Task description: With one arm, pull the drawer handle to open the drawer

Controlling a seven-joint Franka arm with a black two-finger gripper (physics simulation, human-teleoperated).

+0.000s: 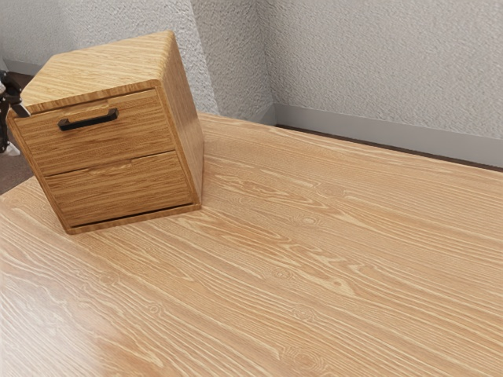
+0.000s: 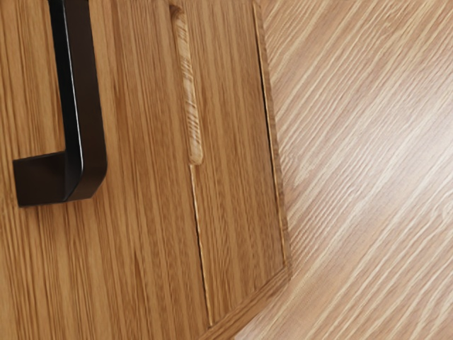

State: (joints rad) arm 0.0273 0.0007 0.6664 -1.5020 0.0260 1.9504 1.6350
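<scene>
A small wooden cabinet [image 1: 110, 126] with two drawers stands tilted toward the exterior view's left at the back left of the table. The upper drawer [image 1: 98, 137] carries a black bar handle [image 1: 88, 119], and its front sits about level with the lower drawer [image 1: 118, 188]. In the wrist view the handle [image 2: 74, 106] is close in front of my hand, on the drawer front [image 2: 141, 234], with nothing around it. A dark part of my arm [image 1: 6, 106] pokes out at the exterior view's left edge, just beside the cabinet's corner.
The wooden table [image 1: 314, 259] stretches wide to the exterior view's right and front of the cabinet. A textured grey wall [image 1: 377, 55] with a grey skirting closes off the back.
</scene>
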